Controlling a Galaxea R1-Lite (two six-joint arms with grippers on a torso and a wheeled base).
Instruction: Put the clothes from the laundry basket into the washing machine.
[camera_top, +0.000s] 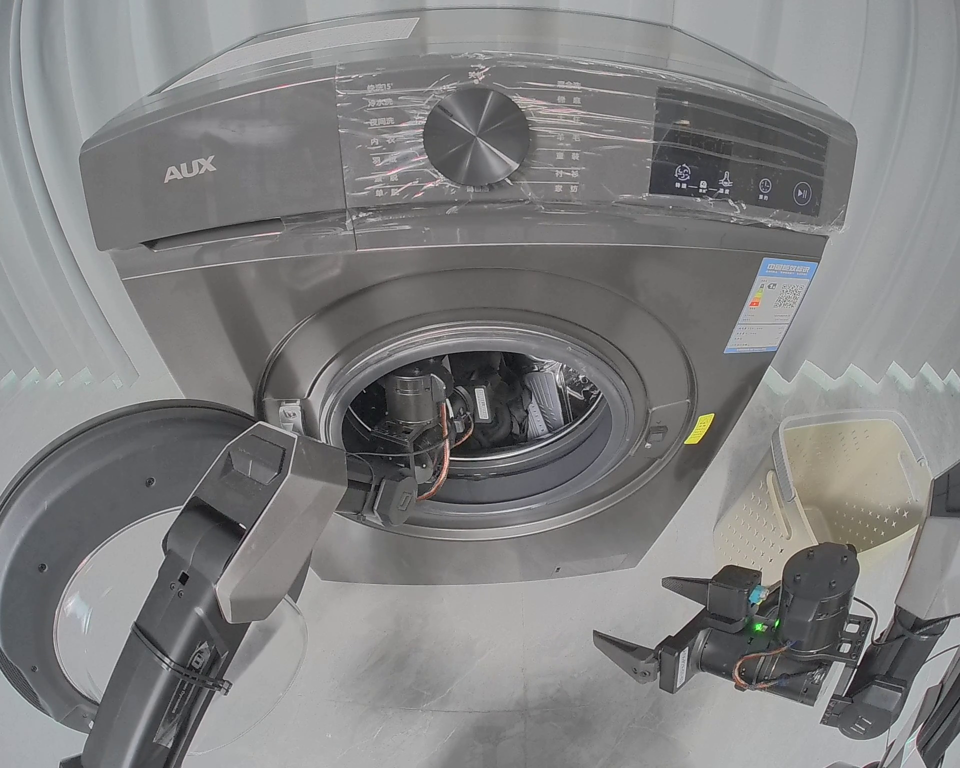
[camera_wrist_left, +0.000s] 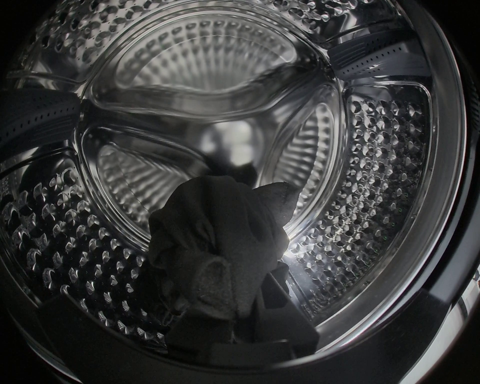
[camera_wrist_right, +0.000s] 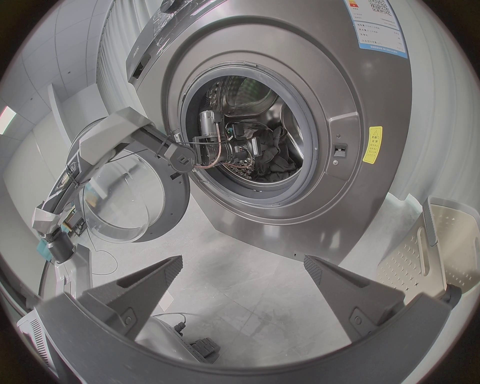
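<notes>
Drum (camera_wrist_left: 380, 165) of the washing machine (camera_top: 560, 290) contains the left gripper (camera_wrist_left: 240, 300), its fingers narrowed on a dark garment (camera_wrist_left: 220, 240) bunched between them — the garment is inside the machine. Door (camera_top: 60, 520) stands swung open. Right gripper (camera_top: 640, 612) hangs over the floor near the cream laundry basket (camera_top: 850, 470), fingers spread wide.

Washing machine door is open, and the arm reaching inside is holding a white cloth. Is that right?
Not quite. The cloth is black, not white, as the left wrist view shows. The rest is right: the washing machine has its door open, and the left gripper, reaching inside, is holding the cloth.
</notes>
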